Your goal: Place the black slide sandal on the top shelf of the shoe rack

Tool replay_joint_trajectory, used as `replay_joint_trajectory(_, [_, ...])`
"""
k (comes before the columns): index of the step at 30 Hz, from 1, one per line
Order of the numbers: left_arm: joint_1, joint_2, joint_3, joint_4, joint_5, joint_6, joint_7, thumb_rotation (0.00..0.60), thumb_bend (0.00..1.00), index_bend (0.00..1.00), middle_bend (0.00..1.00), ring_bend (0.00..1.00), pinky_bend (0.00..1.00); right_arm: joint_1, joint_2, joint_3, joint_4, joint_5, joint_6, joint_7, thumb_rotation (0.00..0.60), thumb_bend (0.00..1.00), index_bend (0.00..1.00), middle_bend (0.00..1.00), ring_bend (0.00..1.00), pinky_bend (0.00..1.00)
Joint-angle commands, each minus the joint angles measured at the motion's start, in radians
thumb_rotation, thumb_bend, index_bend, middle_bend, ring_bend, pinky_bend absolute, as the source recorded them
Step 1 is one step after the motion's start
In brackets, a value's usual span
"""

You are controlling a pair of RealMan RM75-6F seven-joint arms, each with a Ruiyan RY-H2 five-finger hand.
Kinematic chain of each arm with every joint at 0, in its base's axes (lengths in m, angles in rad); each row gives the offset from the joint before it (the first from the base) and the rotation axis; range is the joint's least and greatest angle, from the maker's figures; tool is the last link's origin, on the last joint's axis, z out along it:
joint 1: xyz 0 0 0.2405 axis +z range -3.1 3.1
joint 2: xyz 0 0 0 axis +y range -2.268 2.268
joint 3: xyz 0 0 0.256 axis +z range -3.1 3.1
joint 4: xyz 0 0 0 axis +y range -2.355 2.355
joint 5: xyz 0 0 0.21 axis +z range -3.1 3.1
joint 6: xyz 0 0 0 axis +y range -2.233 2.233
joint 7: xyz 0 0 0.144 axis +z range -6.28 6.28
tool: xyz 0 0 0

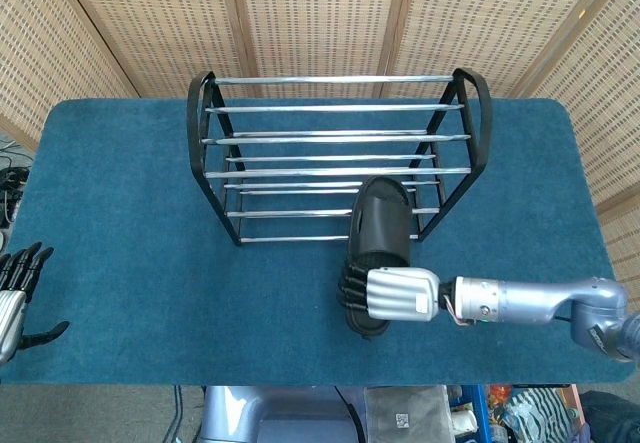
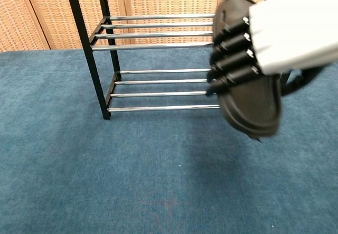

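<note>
Right hand (image 1: 398,294): fingers (image 2: 228,58) wrapped around the black slide sandal (image 1: 379,248), held off the counter (image 1: 120,213) before the shoe rack (image 1: 335,153).
Left hand (image 1: 14,298): fingers spread, empty.

one sandal (image 1: 381,225) – black, single, no pair. one rack (image 1: 335,153) with two black end frames and three tiers; chest view shows four chrome bars on the middle tier and four on the lower one. two hands – right hand (image 1: 393,294) and left hand (image 1: 14,298). one blue table (image 1: 120,213). wicker screen panels (image 1: 310,13) behind, about five in head view, edges cropped so exact count unclear.
</note>
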Motion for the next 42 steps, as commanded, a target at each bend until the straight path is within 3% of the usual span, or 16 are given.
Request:
replay_joint_trajectory(1, [-0.01, 0.0, -0.008, 0.002, -0.026, -0.024, -0.001, 0.6, 0.17, 0.0, 0.0, 0.0, 0.0, 0.058, -0.016, 0.029, 0.036, 0.025, -0.035, 0.04, 0.6, 0.78, 0.49, 0.47, 0.26, 0.4])
replay_joint_trajectory(10, [-0.032, 0.004, -0.021, 0.009, -0.075, -0.072, -0.014, 0.6, 0.17, 0.0, 0.0, 0.0, 0.0, 0.16, -0.08, 0.047, 0.155, 0.087, -0.147, 0.082, 0.6, 0.78, 0.49, 0.43, 0.26, 0.4])
replay_joint_trajectory(24, [-0.045, 0.009, -0.025, 0.022, -0.096, -0.098, -0.037, 0.6, 0.17, 0.0, 0.0, 0.0, 0.0, 0.218, -0.132, 0.039, 0.265, 0.178, -0.183, 0.081, 0.6, 0.78, 0.48, 0.35, 0.22, 0.4])
replay_joint_trajectory(27, [-0.045, 0.009, -0.024, 0.022, -0.095, -0.097, -0.038, 0.6, 0.17, 0.0, 0.0, 0.0, 0.0, 0.22, -0.13, 0.038, 0.262, 0.196, -0.194, 0.07, 0.6, 0.77, 0.34, 0.21, 0.12, 0.35])
replay_joint_trajectory(29, [-0.045, 0.009, -0.024, 0.021, -0.094, -0.096, -0.038, 0.6, 0.17, 0.0, 0.0, 0.0, 0.0, 0.221, -0.123, 0.036, 0.253, 0.214, -0.217, 0.051, 0.6, 0.66, 0.17, 0.07, 0.03, 0.24])
replay_joint_trajectory(31, [-0.045, 0.009, -0.023, 0.02, -0.093, -0.093, -0.037, 0.6, 0.17, 0.0, 0.0, 0.0, 0.0, 0.218, -0.115, 0.039, 0.239, 0.232, -0.234, 0.019, 0.6, 0.53, 0.09, 0.01, 0.0, 0.14])
replay_joint_trajectory(35, [-0.045, 0.008, -0.022, 0.019, -0.095, -0.092, -0.033, 0.6, 0.17, 0.0, 0.0, 0.0, 0.0, 0.202, -0.104, 0.05, 0.199, 0.271, -0.245, -0.051, 0.6, 0.42, 0.04, 0.0, 0.0, 0.02])
replay_joint_trajectory(42, [-0.042, 0.009, -0.02, 0.014, -0.089, -0.083, -0.03, 0.6, 0.17, 0.0, 0.0, 0.0, 0.0, 0.194, -0.083, 0.058, 0.145, 0.3, -0.253, -0.12, 0.6, 0.39, 0.03, 0.0, 0.0, 0.0])
